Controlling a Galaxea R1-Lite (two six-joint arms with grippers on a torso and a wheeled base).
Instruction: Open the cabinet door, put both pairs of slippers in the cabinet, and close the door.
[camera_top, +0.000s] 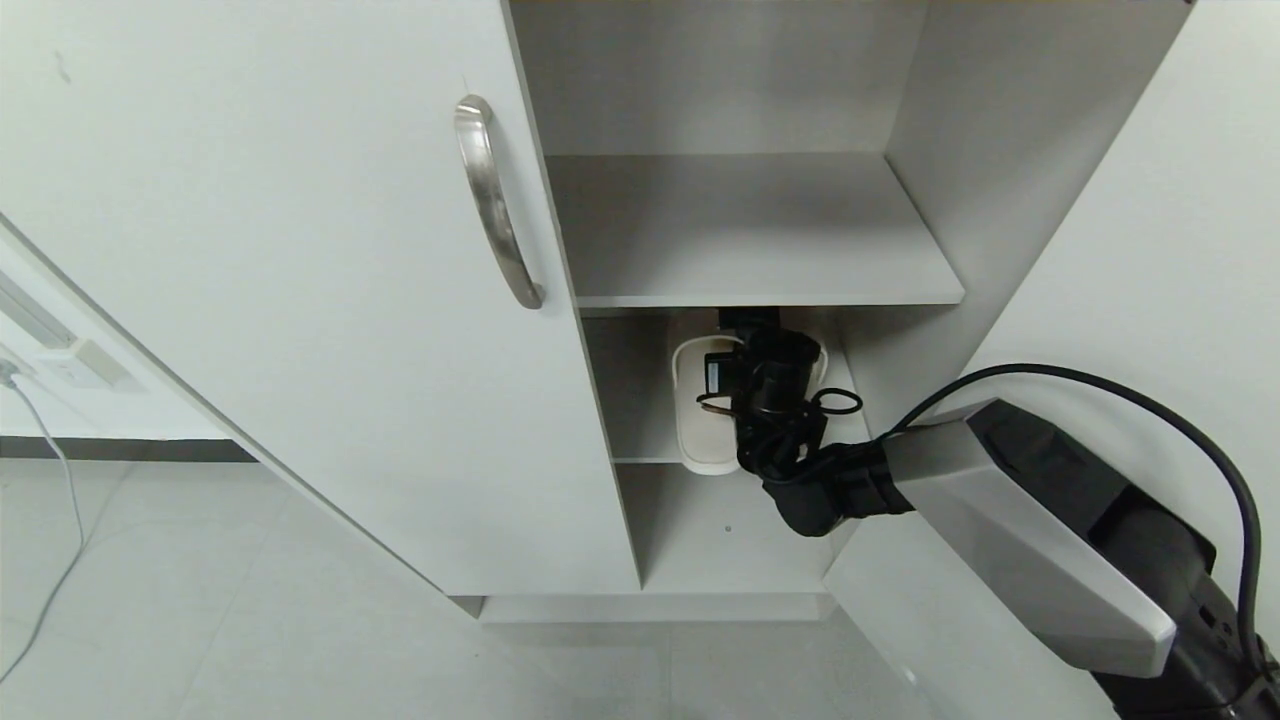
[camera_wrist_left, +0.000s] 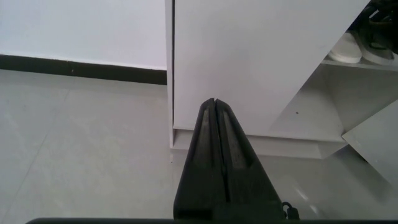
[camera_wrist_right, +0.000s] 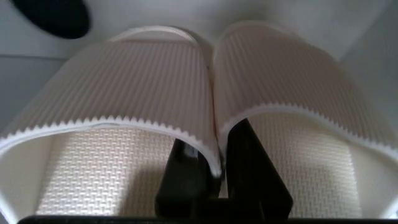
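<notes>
One pair of slippers (camera_top: 700, 420), cream, ribbed straps, sits low centre of the head view on the middle shelf (camera_top: 630, 400) of the cabinet (camera_top: 985, 150). The right door (camera_top: 1150, 250) is swung open at the right edge of the frame; the left door (camera_top: 280, 250) with its handle (camera_top: 495, 200) is closed, upper left.

The right gripper (camera_wrist_right: 214, 168) is inside the shelf opening. One of its fingers (camera_wrist_right: 180, 180) goes under each strap, pinching the two touching inner strap edges together so both slippers ride as one. The heel ends look level with the shelf front; I can't tell if the soles are fully resting.

The left gripper (camera_wrist_left: 214, 104) has its fingers pressed together, empty, over the floor (camera_wrist_left: 81, 137) and facing the cabinet base.

Handling guess: foam-type slippers, light, soft and springy. The straps flex and the textured surface gives decent grip. The joined inner strap walls look like the best hold. A loose pinch could let one slipper slide out or twist.
</notes>
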